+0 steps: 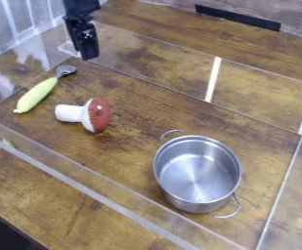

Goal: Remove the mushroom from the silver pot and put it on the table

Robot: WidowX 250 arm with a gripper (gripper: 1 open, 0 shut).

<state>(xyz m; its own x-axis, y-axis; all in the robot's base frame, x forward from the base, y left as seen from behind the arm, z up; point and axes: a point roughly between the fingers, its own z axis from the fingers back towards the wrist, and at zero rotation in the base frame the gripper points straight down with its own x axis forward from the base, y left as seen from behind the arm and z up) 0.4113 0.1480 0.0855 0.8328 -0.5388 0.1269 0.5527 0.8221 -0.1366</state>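
Observation:
The mushroom (89, 114) lies on its side on the table (140, 98), dark red cap to the right and white stem to the left. It is well left of the silver pot (199, 174), which stands upright with nothing inside. My gripper (83, 47) hangs high at the back left, far above and behind the mushroom. Its dark fingers look close together, with nothing between them.
A yellow-green corn toy (37, 94) lies at the left edge, with a small metal piece (65, 70) just behind it. Clear acrylic panels (213, 80) border the work area on all sides.

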